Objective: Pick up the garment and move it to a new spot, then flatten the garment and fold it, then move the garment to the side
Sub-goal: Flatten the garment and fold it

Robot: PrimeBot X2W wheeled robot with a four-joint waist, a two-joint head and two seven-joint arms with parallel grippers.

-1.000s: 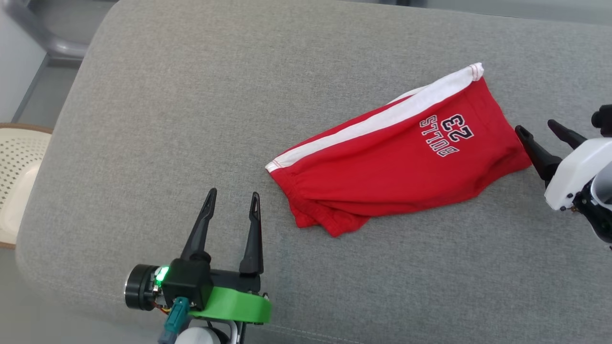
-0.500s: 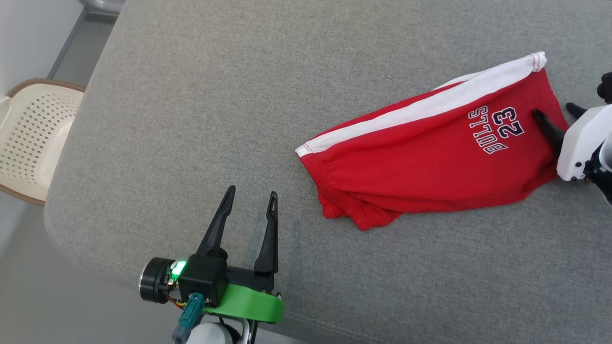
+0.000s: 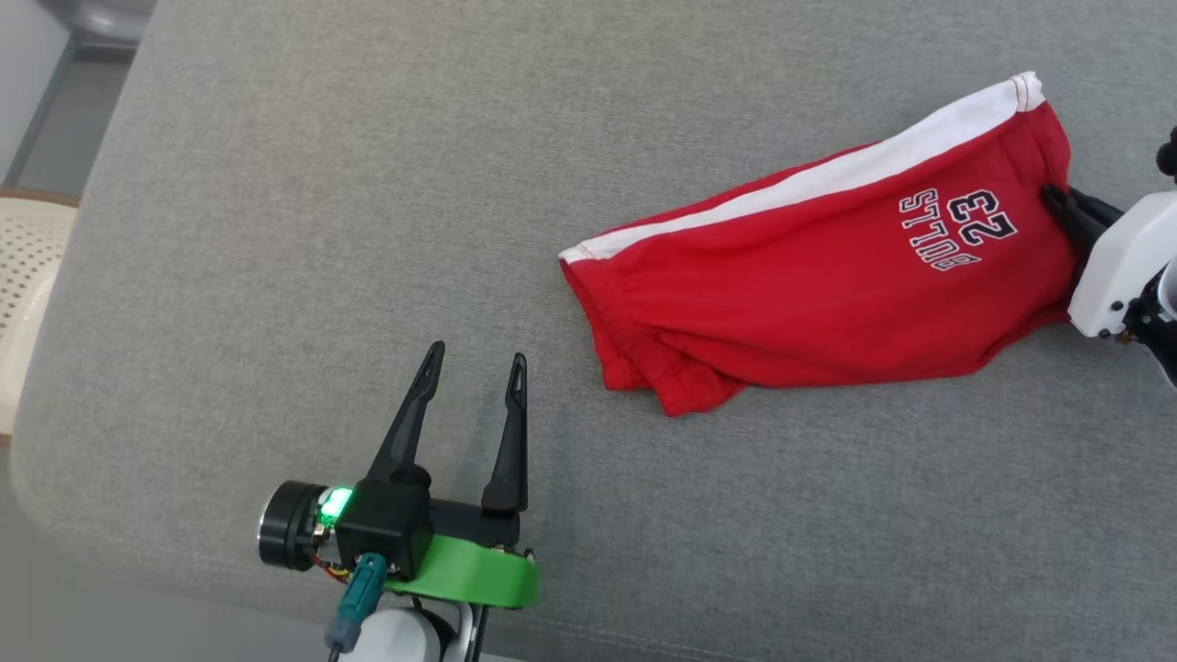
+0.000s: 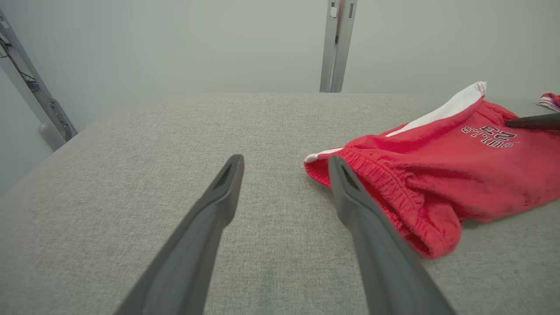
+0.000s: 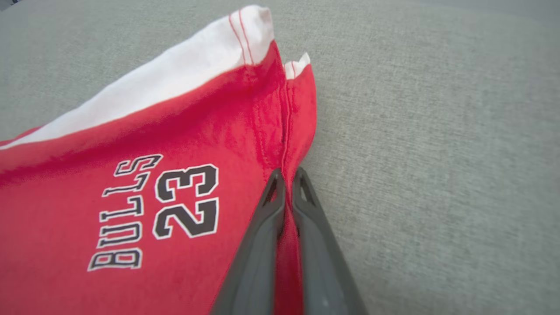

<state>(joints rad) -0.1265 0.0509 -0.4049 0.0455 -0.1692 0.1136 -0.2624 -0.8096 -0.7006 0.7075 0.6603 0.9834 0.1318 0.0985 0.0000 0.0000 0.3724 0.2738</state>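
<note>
Clearly the right hand (image 5: 288,175) is clamped on the garment (image 5: 131,183), a pair of red shorts. Its two fingers (image 5: 262,236) press together with a fold of the leg hem between them, just beside the printed number. The shorts lie on the grey bench (image 3: 368,184), stretching away from that hand toward the left hand (image 3: 475,354). The left hand hovers with its fingers spread and nothing between them, the waistband just off its right fingertip.

The step in hand, I judge, is the pick-up for the move to a new spot. The pinch holds only a thin edge of cloth, so the lift should be slow and straight up from the hand's place until the far waistband end hangs free of the bench. Dragging would bunch the cloth. The stretch of bench ahead of the left hand looks a natural target.

The right wrist view gives what the head view cannot: cloth actually caught between the fingers, and a second layer with a white corner just beyond the tips. Whether that layer is also caught I cannot tell. The head view shows merely dark tips at the hem. The left wrist view adds the doubled, gathered waistband.
</note>
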